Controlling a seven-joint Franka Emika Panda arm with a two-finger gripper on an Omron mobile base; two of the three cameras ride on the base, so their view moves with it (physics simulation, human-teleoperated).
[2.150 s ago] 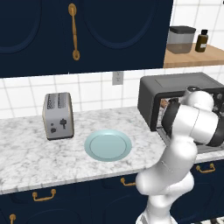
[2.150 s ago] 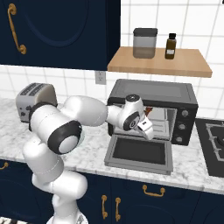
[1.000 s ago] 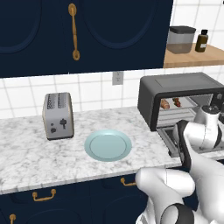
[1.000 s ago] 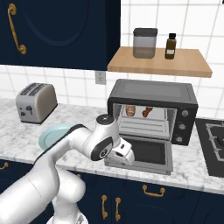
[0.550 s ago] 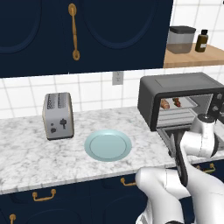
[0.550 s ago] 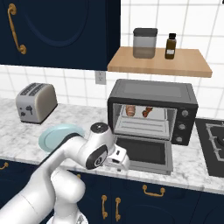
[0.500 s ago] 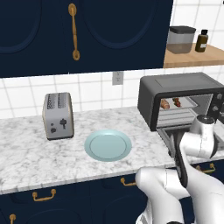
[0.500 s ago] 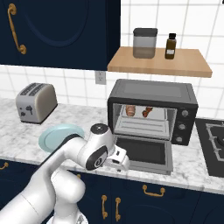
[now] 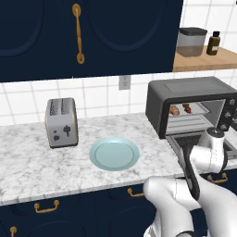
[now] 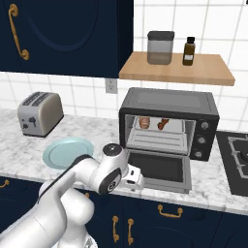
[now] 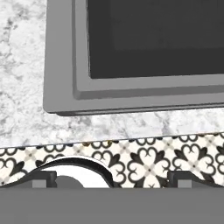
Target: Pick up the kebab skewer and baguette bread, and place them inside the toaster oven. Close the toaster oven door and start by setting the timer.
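The toaster oven (image 10: 168,121) sits on the marble counter (image 9: 32,162) with the toaster oven door (image 10: 157,168) folded fully down, lying flat and reaching out to the counter's front edge. Inside, on the wire rack, the baguette bread (image 10: 144,122) lies to the left and the kebab skewer (image 10: 162,124) just beside it to the right; from the left base camera both appear as small shapes at the back of the cavity, the bread (image 9: 174,110) and the skewer (image 9: 187,108). The control knobs (image 10: 203,140) run down the oven's right face.

The gripper (image 10: 133,178) hangs low at the counter's front edge, just beside the left corner of the lowered door. The hand camera looks straight down on that door corner (image 11: 131,57), the marble next to it and a patterned floor (image 11: 144,159) below the edge. Only the finger tips (image 11: 181,178) show there, at the very bottom; they stand well apart and hold nothing.

A pale blue plate (image 9: 114,153) rests on the counter left of the oven, with a silver toaster (image 9: 61,122) farther left. A canister (image 10: 160,47) and a dark bottle (image 10: 189,51) stand on the wooden shelf (image 10: 175,70) above.
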